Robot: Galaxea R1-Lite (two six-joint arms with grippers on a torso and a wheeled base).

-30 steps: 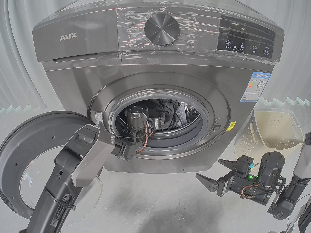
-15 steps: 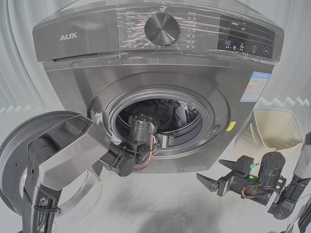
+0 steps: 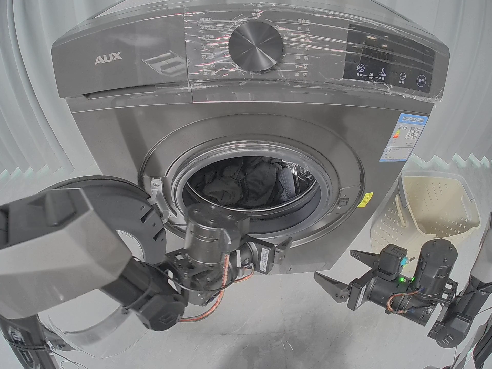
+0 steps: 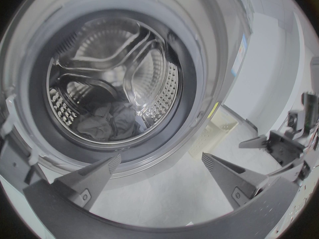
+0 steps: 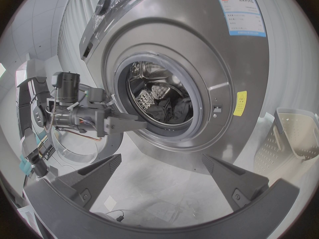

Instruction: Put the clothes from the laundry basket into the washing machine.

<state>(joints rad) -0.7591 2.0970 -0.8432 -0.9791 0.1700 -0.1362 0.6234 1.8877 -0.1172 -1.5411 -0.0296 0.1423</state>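
Observation:
Dark clothes (image 3: pixel 241 180) lie heaped in the drum of the grey washing machine (image 3: pixel 246 119); they also show in the left wrist view (image 4: pixel 103 123) and the right wrist view (image 5: pixel 169 110). My left gripper (image 3: pixel 279 249) hangs just outside the opening, below its lower rim, open and holding nothing (image 4: pixel 161 155). My right gripper (image 3: pixel 335 267) is low at the machine's right front, open and holding nothing (image 5: pixel 161 156). The cream laundry basket (image 3: pixel 435 206) stands right of the machine, and I see no clothes in it.
The machine's round door (image 3: pixel 113 201) is swung open to the left, behind my left arm. Bare grey floor (image 3: pixel 287 324) lies in front of the machine. Pale curtains hang behind on both sides.
My left gripper has drawn back out of the drum and risen in front of the machine, leaving the dark clothes inside. The right gripper has barely shifted.

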